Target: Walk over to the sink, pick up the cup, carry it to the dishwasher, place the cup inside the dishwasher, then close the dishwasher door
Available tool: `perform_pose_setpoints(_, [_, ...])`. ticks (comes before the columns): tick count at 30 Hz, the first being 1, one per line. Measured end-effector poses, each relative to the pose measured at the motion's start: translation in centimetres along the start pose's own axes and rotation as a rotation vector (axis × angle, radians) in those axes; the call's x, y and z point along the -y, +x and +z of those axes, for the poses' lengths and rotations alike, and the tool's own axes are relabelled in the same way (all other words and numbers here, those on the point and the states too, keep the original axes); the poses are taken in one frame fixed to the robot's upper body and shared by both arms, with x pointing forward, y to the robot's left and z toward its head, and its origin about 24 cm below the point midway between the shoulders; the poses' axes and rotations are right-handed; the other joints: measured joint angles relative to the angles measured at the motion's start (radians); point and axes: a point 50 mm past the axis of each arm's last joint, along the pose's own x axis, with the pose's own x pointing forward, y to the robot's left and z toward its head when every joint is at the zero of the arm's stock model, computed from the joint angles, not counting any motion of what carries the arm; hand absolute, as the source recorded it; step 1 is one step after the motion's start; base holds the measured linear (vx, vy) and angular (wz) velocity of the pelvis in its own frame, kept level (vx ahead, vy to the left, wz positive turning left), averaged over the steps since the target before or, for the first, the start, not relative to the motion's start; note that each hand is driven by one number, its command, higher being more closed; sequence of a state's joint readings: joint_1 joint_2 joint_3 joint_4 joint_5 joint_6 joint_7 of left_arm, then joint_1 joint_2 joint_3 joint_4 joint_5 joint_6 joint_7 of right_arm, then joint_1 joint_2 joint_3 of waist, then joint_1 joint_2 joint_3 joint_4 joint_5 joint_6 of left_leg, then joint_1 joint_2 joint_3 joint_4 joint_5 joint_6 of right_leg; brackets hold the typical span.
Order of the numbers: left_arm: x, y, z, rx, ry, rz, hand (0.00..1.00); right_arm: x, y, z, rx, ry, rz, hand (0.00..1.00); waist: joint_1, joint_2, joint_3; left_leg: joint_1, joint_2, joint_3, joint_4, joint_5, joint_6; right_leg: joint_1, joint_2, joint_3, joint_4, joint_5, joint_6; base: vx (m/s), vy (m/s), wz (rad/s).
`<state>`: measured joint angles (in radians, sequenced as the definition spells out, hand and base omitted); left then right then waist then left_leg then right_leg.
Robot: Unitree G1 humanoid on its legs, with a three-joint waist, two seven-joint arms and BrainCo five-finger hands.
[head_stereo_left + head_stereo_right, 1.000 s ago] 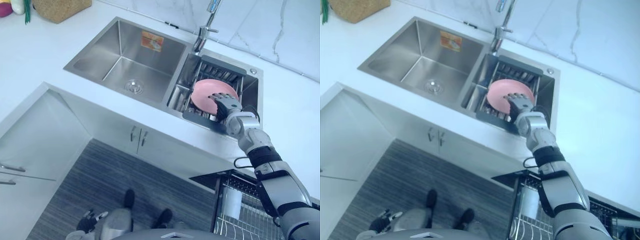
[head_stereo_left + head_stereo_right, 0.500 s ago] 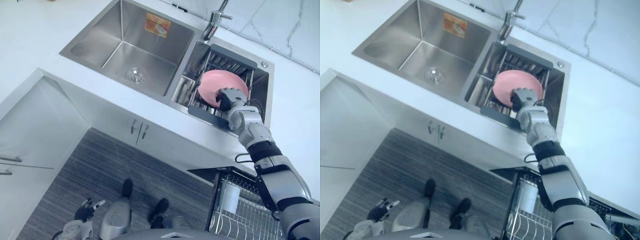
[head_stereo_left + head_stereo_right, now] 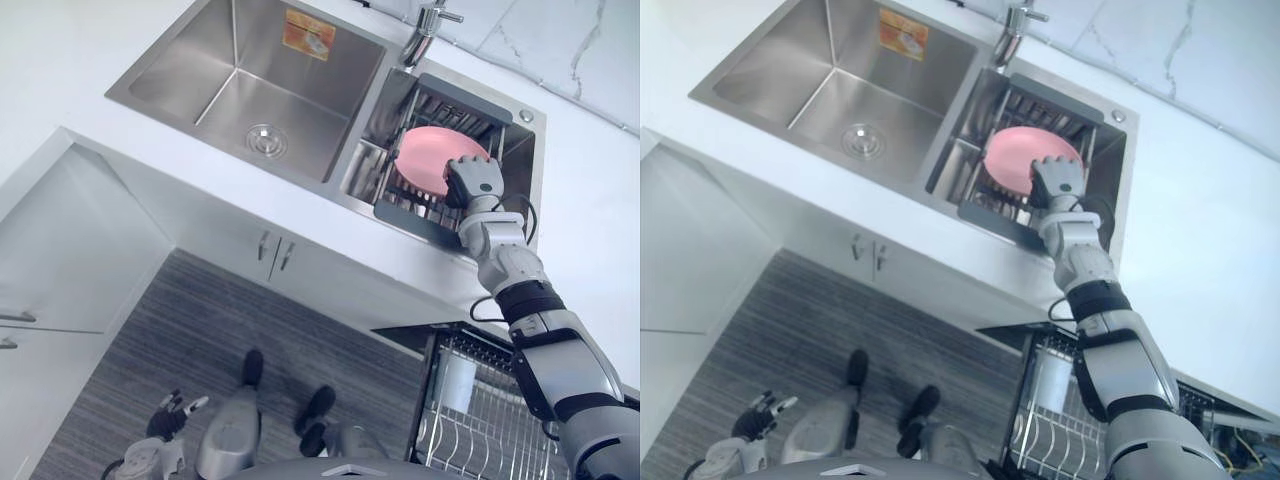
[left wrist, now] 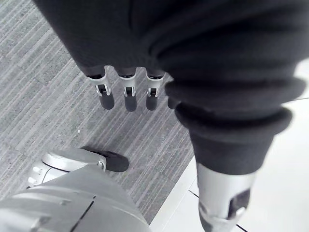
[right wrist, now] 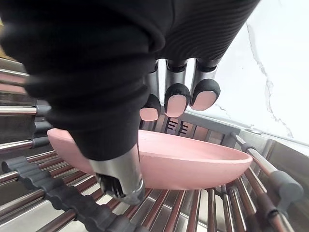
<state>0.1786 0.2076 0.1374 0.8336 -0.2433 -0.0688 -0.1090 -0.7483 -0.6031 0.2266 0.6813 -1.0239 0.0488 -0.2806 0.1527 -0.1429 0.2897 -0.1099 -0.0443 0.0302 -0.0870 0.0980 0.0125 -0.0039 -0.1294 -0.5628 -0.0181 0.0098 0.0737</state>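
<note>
A shallow pink bowl lies in the wire rack of the sink's right basin; I see no cup there. My right hand sits at the bowl's right edge. In the right wrist view its fingers are curled over the pink bowl, and the thumb reaches down the near side, so the rim lies between them. My left hand hangs low by my side above the floor, with its fingers straight and nothing in them.
The tap stands behind the rack and the larger left basin is bare. Below the counter at the right, the dishwasher's wire rack is pulled out with a white cup-like thing in it. Grey striped floor lies beneath.
My right hand's fingers have curled from straight to shut at the bowl's right rim. The view has shifted, so the sink now shows higher up. The left hand has stayed idle.
</note>
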Motion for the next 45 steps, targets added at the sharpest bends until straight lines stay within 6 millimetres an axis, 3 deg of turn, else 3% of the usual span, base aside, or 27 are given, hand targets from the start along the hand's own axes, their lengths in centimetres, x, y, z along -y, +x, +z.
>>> perform_pose_setpoints(9, [0.1, 0.0, 0.2, 0.02, 0.003, 0.0, 0.0, 0.2, -0.2, -0.2, 0.012, 0.087, -0.035, 1.0, -0.011, 0.002, 0.001, 0.003, 0.0, 0.0, 0.001, 0.005, 0.005, 0.001, 0.001, 0.002, 0.0, 0.007, 0.002, 0.02, 0.001, 0.0])
perform_pose_setpoints(18, [0.5, -0.1, -0.3, 0.019, -0.009, 0.002, 0.0, 0.9, -0.9, -1.1, 0.004, 0.166, -0.129, 1.0, -0.018, 0.036, 0.009, 0.007, 0.0, 0.001, 0.001, 0.012, 0.01, 0.003, 0.0, 0.004, 0.003, 0.01, 0.0, 0.0, 0.0, 0.0])
perform_pose_setpoints(19, [0.6, -0.1, -0.4, 0.015, -0.01, 0.001, 0.0, 1.0, -1.0, -1.1, 0.0, 0.188, -0.141, 0.0, -0.019, 0.041, 0.009, 0.007, 0.0, 0.001, 0.001, 0.013, 0.01, 0.003, 0.0, 0.004, 0.003, 0.01, 0.0, 0.0, 0.0, 0.0])
perform_pose_setpoints(27, [0.7, -0.2, -0.7, 0.006, -0.009, -0.001, 0.0, 2.0, -0.8, -2.0, 0.012, 0.24, -0.068, 0.0, -0.019, 0.053, 0.004, 0.014, 0.001, 0.0, 0.001, 0.015, 0.009, 0.011, 0.001, 0.003, 0.002, 0.011, -0.001, 0.0, 0.0, 0.0])
perform_pose_setpoints(36, [0.7, -0.2, -0.7, 0.005, -0.007, -0.001, 0.0, 1.6, -0.8, -2.0, 0.041, 0.242, 0.036, 0.0, -0.016, 0.05, -0.002, 0.024, 0.001, -0.002, 0.0, 0.014, 0.009, 0.023, 0.001, -0.001, 0.002, 0.012, -0.001, 0.0, 0.0, 0.0])
perform_pose_setpoints(45, [0.4, -0.2, -0.6, 0.006, 0.0, 0.004, 0.0, 0.9, -0.9, -1.1, 0.1, 0.222, 0.133, 0.0, -0.015, 0.018, -0.024, 0.024, 0.001, -0.002, 0.0, 0.014, 0.008, 0.024, 0.001, -0.002, -0.001, 0.012, 0.0, 0.0, 0.0, 0.0])
